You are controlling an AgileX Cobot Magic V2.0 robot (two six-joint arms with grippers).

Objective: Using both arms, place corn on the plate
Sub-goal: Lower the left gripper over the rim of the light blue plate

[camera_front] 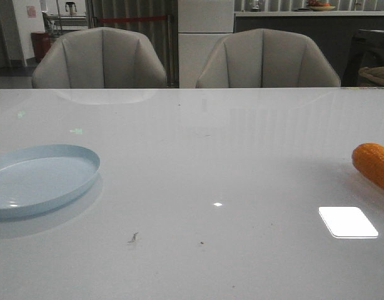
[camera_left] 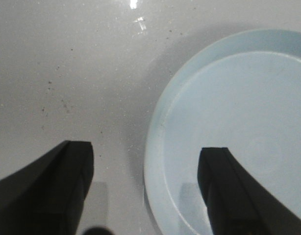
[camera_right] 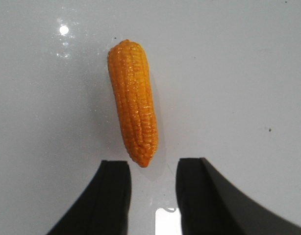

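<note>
Left gripper [camera_left: 146, 191], left wrist view: two dark fingers [camera_left: 52, 191] fill the foreground, spread wide apart with nothing between them. One finger hangs over the bare white table [camera_left: 67, 73], the other over the plate [camera_left: 248, 117], so that the plate's rim passes through the gap; neither finger touches the surface. Right gripper [camera_right: 153, 196], right wrist view: its fingers [camera_right: 106, 200] stand parted and hold nothing, poised over the table just short of the corn's nearer tapered tip. The corn [camera_right: 133, 105] is a glossy orange cob with regular rows of kernels, rounded at both ends, lying flat and roughly in line with the gap between the fingers. Front view: the plate [camera_front: 79, 175], round, shallow and pale blue with a low rim, rests at the table's left edge; the corn [camera_front: 374, 164] lies at the far right edge, partly cut off by the frame, well apart from the plate. Only a small dark part of the left gripper appears there, at the left edge. Two grey chairs [camera_front: 99, 59] stand behind the table.
</note>
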